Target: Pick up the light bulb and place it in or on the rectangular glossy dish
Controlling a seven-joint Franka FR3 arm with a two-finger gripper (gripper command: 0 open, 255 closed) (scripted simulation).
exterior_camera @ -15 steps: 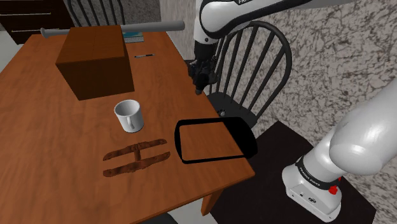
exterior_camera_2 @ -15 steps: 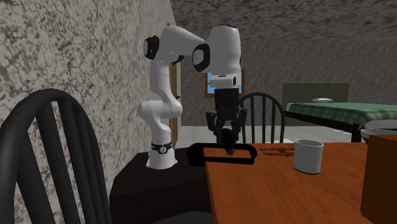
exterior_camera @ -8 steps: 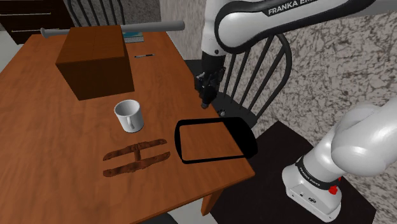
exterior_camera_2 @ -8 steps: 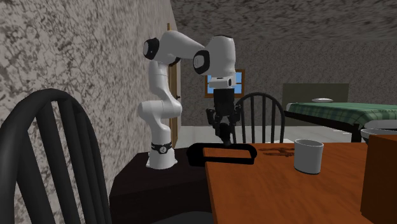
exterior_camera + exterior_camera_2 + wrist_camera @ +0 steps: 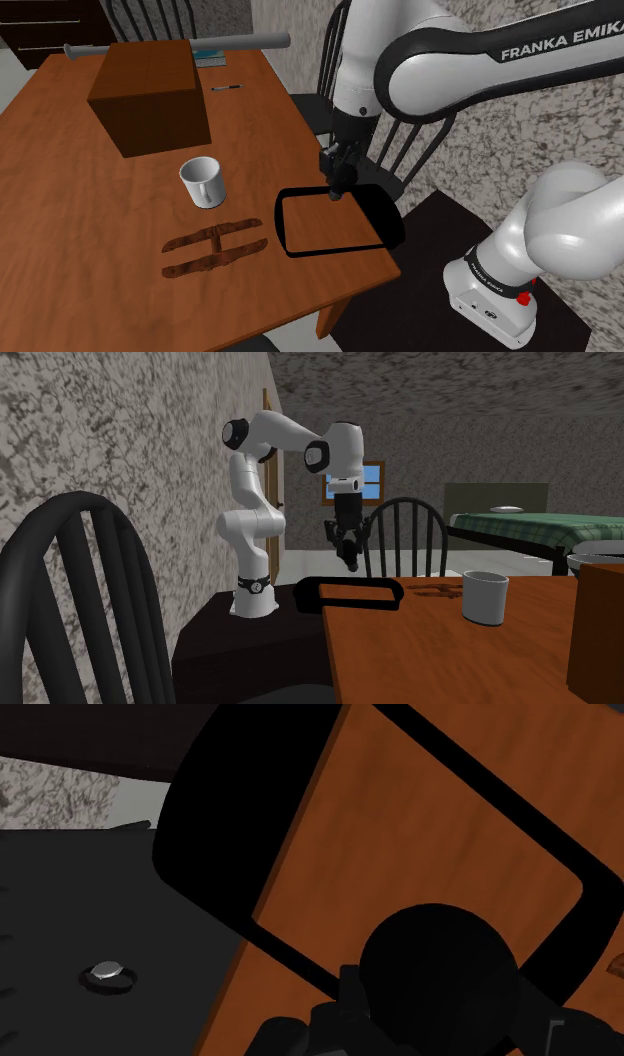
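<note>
My gripper point(image 5: 336, 192) hangs over the far rim of the black rectangular dish point(image 5: 281, 226), which lies at the table's corner nearest the stand. In the wrist view a round black bulb point(image 5: 438, 966) sits clasped between the fingers, with the dish's glossy rim point(image 5: 215, 854) and its wood-coloured inside below it. In the second exterior view the gripper point(image 5: 349, 560) points down a little above and behind the dish point(image 5: 350, 592). The bulb itself is too dark to pick out in the two outer views.
A white mug point(image 5: 203, 181) stands to the shoulder view's left of the dish, a brown box point(image 5: 150, 95) behind it. Dark brown strips point(image 5: 215, 250) lie near the front edge. A black spindle chair point(image 5: 405, 95) stands close behind the gripper, beside the table edge.
The arm has swung from over the chair seat toward the dish, down and to the shoulder view's right. The fingers keep the same hold on the bulb.
</note>
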